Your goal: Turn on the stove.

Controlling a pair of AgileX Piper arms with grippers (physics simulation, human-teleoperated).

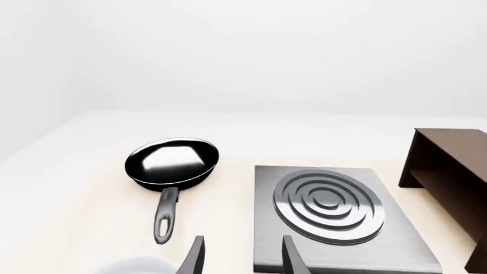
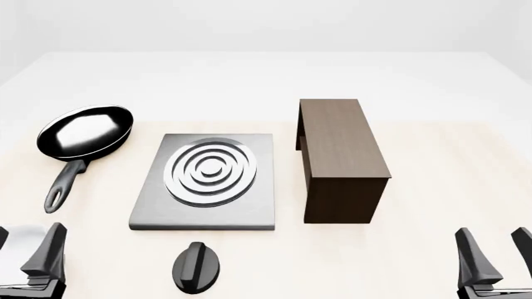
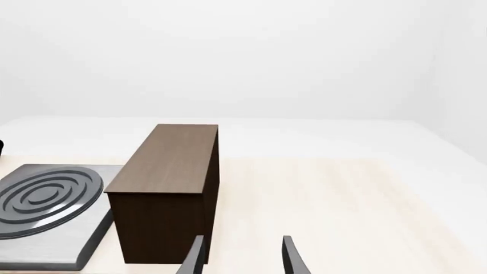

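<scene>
The stove (image 2: pixel 249 208) is a flat grey slab with silver burner rings (image 2: pixel 210 169), lying mid-table. Its black round knob (image 2: pixel 197 266) with a raised ridge sits on the table just in front of the slab. My left gripper (image 2: pixel 25 249) is open at the near left corner, well left of the knob and holding nothing. My right gripper (image 2: pixel 499 252) is open at the near right corner, far from the knob. The left wrist view shows the stove (image 1: pixel 403 240) ahead of the open left gripper (image 1: pixel 242 257), with the knob out of view. The right gripper (image 3: pixel 242 257) faces bare table, the stove (image 3: pixel 45 240) off to one side.
A black frying pan (image 2: pixel 86 131) lies left of the stove, its handle pointing toward the near edge. A dark brown wooden box (image 2: pixel 341 159) stands right of the stove. Both also show in the wrist views: pan (image 1: pixel 172 161), box (image 3: pixel 167 188).
</scene>
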